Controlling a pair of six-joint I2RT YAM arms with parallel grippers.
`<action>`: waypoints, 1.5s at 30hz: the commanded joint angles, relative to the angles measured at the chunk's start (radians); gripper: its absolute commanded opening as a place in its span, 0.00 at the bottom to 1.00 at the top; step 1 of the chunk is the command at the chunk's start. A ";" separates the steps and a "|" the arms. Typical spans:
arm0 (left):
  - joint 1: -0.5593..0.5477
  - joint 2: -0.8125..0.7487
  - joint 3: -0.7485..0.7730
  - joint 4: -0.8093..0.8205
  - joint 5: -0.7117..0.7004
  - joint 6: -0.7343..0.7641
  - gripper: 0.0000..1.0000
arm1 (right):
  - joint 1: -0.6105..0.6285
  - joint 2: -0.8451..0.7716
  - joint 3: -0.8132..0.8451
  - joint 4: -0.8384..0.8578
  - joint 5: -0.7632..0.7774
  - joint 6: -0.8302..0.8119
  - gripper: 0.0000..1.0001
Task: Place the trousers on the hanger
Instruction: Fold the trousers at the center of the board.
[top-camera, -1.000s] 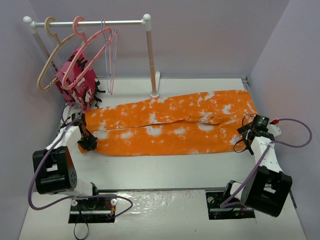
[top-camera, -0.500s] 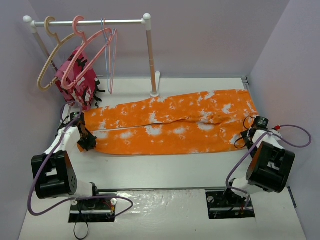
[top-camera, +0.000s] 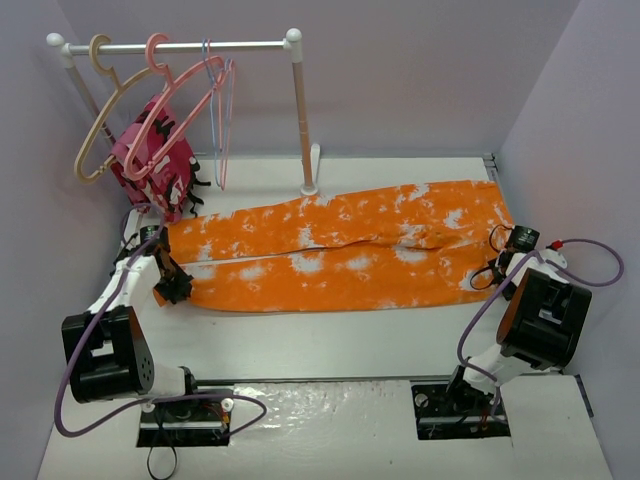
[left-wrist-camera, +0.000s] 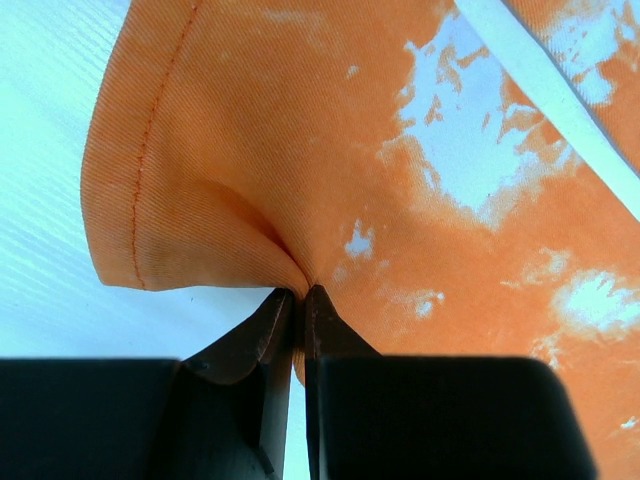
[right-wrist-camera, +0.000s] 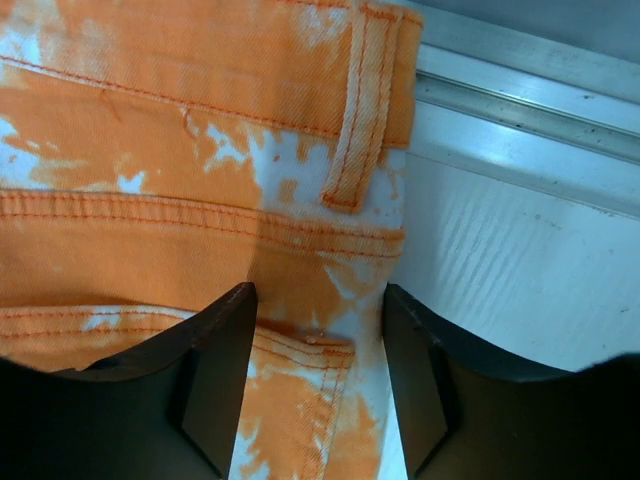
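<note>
The orange trousers (top-camera: 340, 250) with white blotches lie flat across the table, legs pointing left and waist at the right. My left gripper (top-camera: 178, 288) is shut on the near leg's hem, and the cloth (left-wrist-camera: 300, 150) puckers into the closed tips (left-wrist-camera: 298, 292). My right gripper (top-camera: 497, 265) is at the waist end. It is open, and its two fingers stand apart astride the trousers' side edge, below a belt loop (right-wrist-camera: 360, 110). The salmon-pink hanger (top-camera: 172, 108) hangs from the rack's bar at the back left, far from both grippers.
The rack (top-camera: 300, 110) stands at the back with a beige hanger (top-camera: 98, 120), thin wire hangers (top-camera: 218, 110) and a pink-and-red garment (top-camera: 152, 165). A metal rail (right-wrist-camera: 540, 95) runs along the table's right edge. Walls close in on the left, back and right.
The right arm has swung forward and its gripper has come down over the waist end of the trousers. The left gripper keeps its hold on the hem and has hardly moved.
</note>
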 joint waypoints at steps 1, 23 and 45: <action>0.004 -0.059 0.049 -0.011 -0.069 0.019 0.00 | -0.007 0.040 -0.020 -0.011 -0.043 -0.004 0.26; 0.000 -0.387 0.161 -0.325 -0.355 -0.054 0.00 | 0.006 -0.563 0.200 -0.490 0.178 -0.113 0.00; -0.081 -0.020 0.494 -0.196 -0.474 0.090 0.00 | 0.159 -0.299 0.458 -0.420 0.252 -0.267 0.00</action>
